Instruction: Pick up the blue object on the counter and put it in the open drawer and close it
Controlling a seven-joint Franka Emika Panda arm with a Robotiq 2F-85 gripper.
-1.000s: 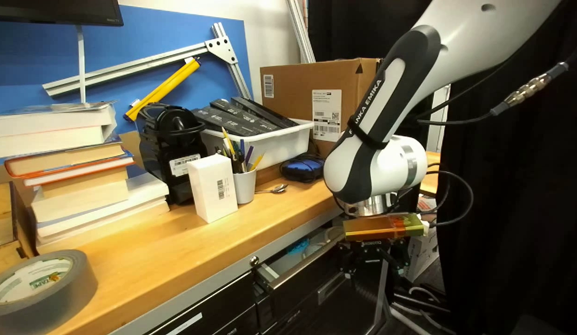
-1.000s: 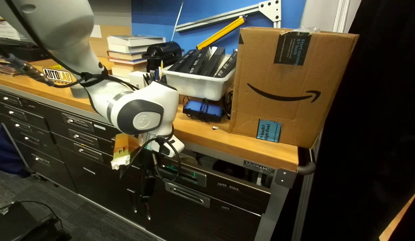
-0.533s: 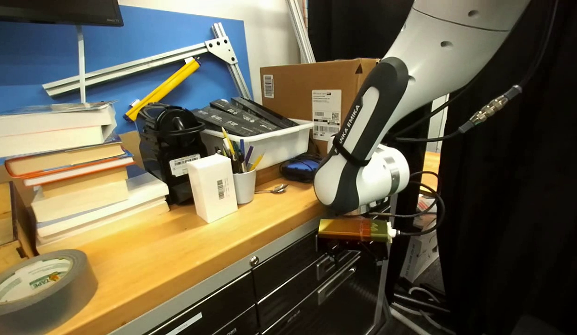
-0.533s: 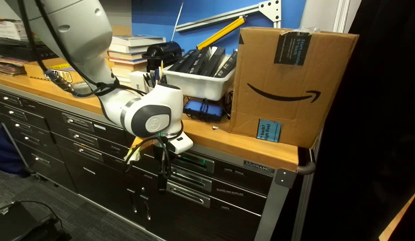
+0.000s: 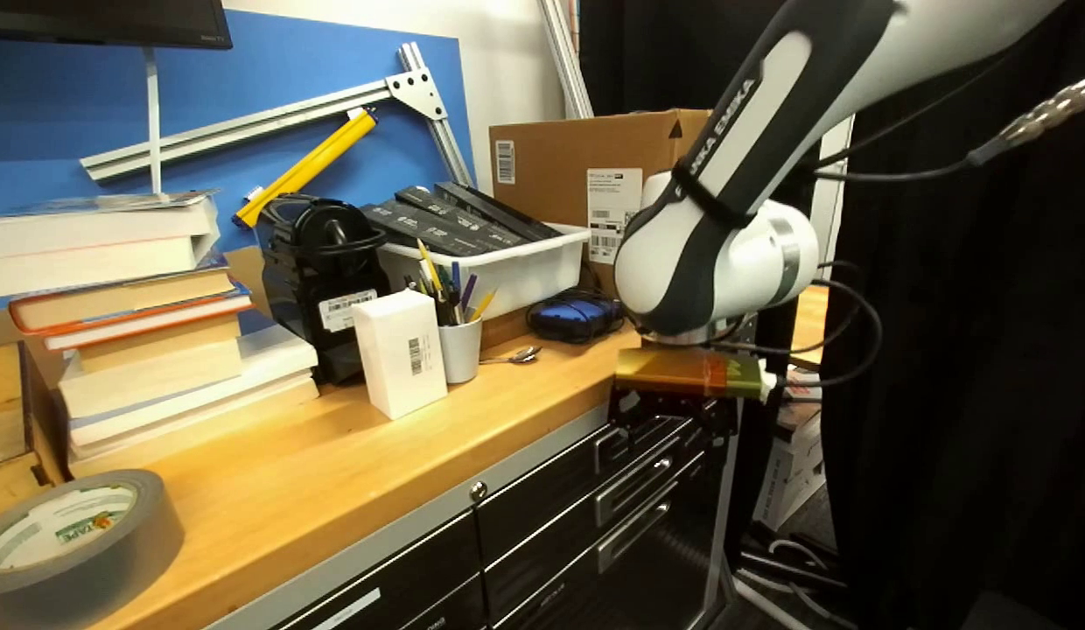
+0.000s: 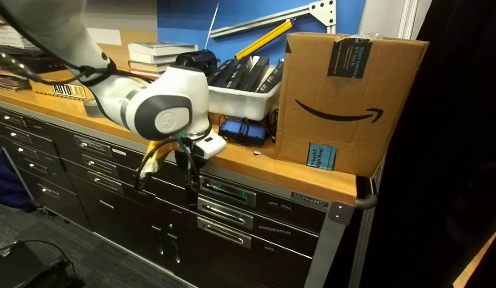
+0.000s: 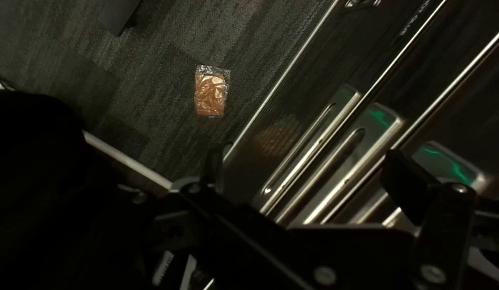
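Drawer [image 6: 293,210] closed — tool [image 7: 304,165] in front, jaws apart.

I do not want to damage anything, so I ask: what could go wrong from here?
The spread fingers appear close to the handle of the closed top drawer; when they move away, they might catch it and pull the drawer open.
They hang lower than the top of the counter, so moving inward before rising could strike its edge.
The black cable loops out loosely and might snag on a handle.
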